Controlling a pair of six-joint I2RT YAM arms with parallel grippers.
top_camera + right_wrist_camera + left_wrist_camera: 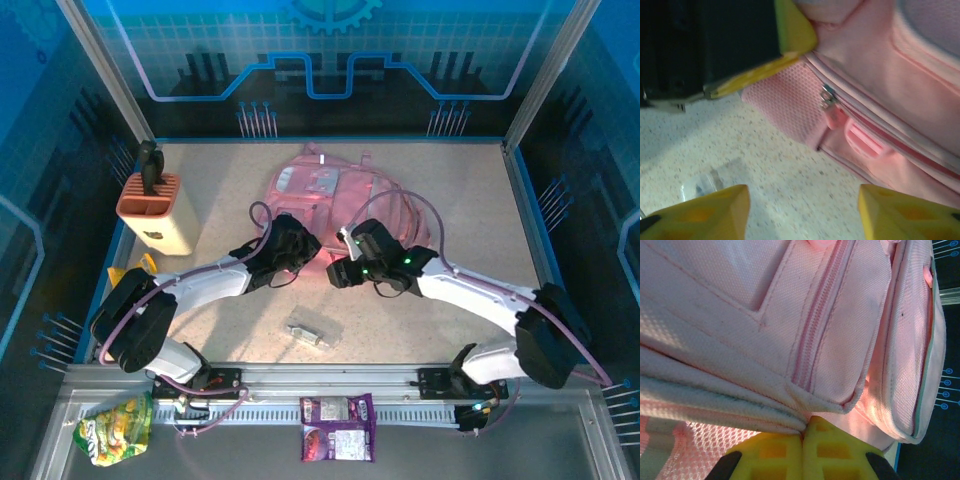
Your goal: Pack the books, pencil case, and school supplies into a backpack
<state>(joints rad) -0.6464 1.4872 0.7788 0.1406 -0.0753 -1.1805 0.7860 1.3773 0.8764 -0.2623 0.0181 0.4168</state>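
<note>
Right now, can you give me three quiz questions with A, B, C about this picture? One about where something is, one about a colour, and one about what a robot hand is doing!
1. Where does the small clear item lie?
A) on the table, between the backpack and the arm bases
B) on top of the backpack
C) on a shelf

2. What colour is the backpack?
A) blue
B) pink
C) green

3. How is the right gripper?
A) shut on a book
B) shut on a cup
C) open

Answers: 1 A, it rests on bare table in front of the backpack. 2 B, its fabric is pink all over. 3 C, its yellow fingers stand apart, gripping nothing.
</note>
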